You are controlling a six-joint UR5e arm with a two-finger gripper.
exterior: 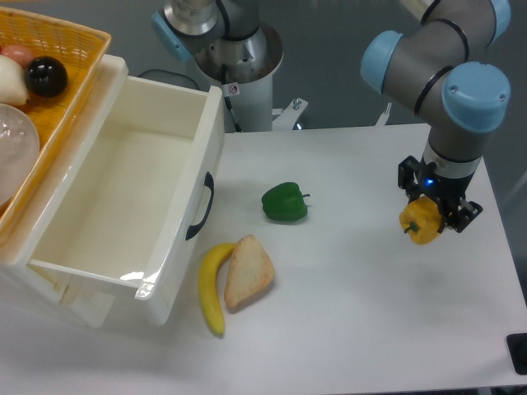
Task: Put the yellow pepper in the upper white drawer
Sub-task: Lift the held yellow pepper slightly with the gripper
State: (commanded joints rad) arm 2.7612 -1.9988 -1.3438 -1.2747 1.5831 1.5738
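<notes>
Over at the right of the surface (pixel 354 313) the claw (pixel 428 216) is clamped on the pepper (pixel 420 222), stem pointing left; the drawer (pixel 123 206) stands open, far left.

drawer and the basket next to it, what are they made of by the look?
Upper white drawer: looks like glossy molded plastic, since its rim shows sharp highlights; lacquered wood can't be ruled out. Its dark curved handle is probably plastic too. Yellow woven basket: a woven lattice, wicker or plastic imitation, hard to tell which.
</notes>
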